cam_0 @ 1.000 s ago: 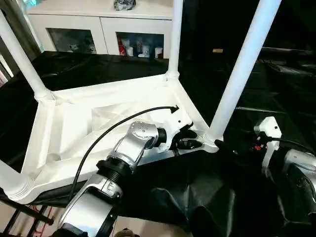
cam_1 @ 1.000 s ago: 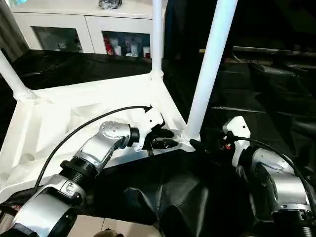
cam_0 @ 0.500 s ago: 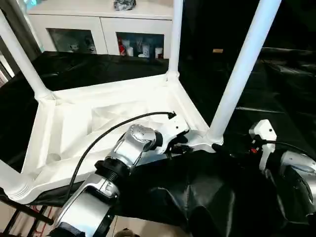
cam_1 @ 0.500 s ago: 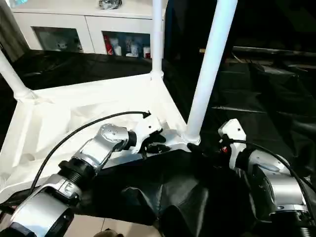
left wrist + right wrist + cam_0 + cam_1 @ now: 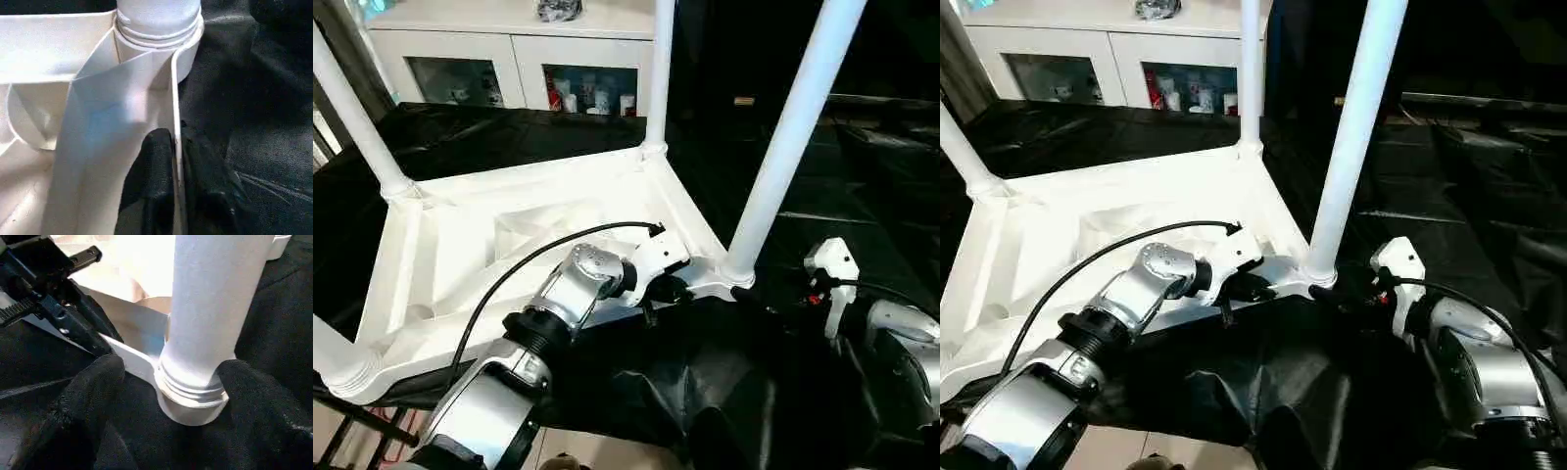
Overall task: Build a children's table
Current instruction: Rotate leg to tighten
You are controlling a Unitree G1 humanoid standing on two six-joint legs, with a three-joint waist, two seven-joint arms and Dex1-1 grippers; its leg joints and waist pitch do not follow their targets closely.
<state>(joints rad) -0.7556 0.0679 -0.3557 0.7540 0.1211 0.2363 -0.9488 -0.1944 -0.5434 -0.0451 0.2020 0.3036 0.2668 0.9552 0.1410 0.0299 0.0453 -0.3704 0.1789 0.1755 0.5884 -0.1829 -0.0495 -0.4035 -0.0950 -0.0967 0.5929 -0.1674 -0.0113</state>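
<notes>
Tabletop (image 5: 460, 255): I see it lying underside up on the black-draped counter (image 5: 509, 132), ribs and raised rim facing me. One long edge lies toward the counter's near side.

Legs: four white tubes stand in the corner sockets. Far left leg (image 5: 352, 113), far right leg (image 5: 658, 73) and near right leg (image 5: 793, 137) rise out of frame; the near left leg (image 5: 328, 352) shows at the picture edge.

Left hand (image 5: 176, 191): I read it as clamped on the tabletop's thin rim, one black finger (image 5: 151, 186) inside the rim, the other outside – the rim is pinched between them. It sits just beside the near right socket (image 5: 161, 54). In the head view the same hand (image 5: 668, 290) is at the near right end of the tabletop.

Right hand (image 5: 166, 396): fingers stand wide, one on each side of the near right leg's base – left finger (image 5: 93, 396) and right finger (image 5: 259, 401) both close to the threaded collar. I cannot tell whether either pad touches it. In the head view this hand (image 5: 1347, 294) lies low on the black cloth, just right of that socket.

Cable (image 5: 529, 264): a black lead arcs over the left forearm to the wrist housing.

Background: a white cabinet (image 5: 509, 59) with glass doors stands beyond the counter.
</notes>
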